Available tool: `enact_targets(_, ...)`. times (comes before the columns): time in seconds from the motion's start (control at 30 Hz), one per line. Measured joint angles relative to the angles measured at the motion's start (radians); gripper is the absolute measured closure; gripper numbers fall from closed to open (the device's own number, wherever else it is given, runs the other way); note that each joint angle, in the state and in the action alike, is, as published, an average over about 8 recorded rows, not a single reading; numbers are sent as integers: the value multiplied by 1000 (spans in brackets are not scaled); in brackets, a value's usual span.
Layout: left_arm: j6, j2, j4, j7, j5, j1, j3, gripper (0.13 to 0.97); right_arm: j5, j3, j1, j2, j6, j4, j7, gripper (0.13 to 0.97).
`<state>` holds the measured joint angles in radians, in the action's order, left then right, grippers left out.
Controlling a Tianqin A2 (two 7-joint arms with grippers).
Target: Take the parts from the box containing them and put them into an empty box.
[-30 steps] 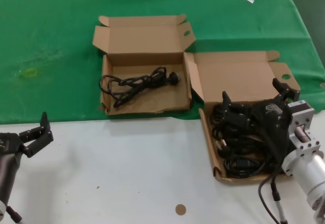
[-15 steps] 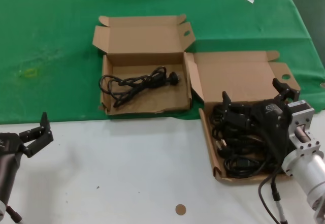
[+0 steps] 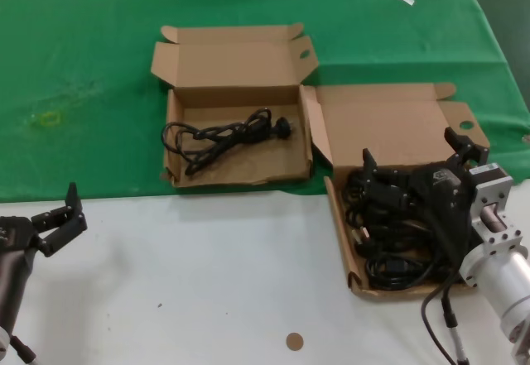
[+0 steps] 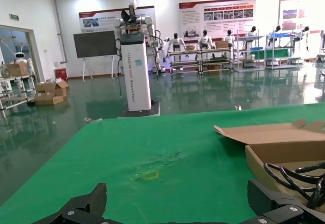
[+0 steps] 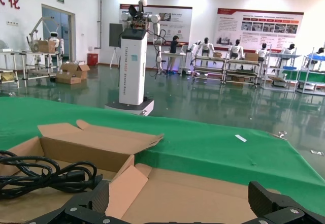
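Two brown cardboard boxes on desk: left box at 12 o'clock, one black cable inside; right box at 3, black cable pile. Right gripper over pile, jaws wide, nothing held. Left gripper at 8, jaws open, empty.

Bright even overhead light, soft shadows, sharp pics, floor glare

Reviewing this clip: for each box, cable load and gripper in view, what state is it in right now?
Right box: lid open, piled with black cables.
Left box: lid open, one coiled black cable inside.
Right gripper: jaws open, over the right box's cable pile, holding nothing.
Left gripper: jaws open, parked over the white table, empty.
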<state>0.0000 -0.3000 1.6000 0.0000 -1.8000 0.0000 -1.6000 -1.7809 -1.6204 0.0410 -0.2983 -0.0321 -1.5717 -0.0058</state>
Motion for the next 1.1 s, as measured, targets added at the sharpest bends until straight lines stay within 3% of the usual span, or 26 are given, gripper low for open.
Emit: enact_targets(1.1,0,0,0,0,0,0,0,132,0,0,0,0,0,0,0,129)
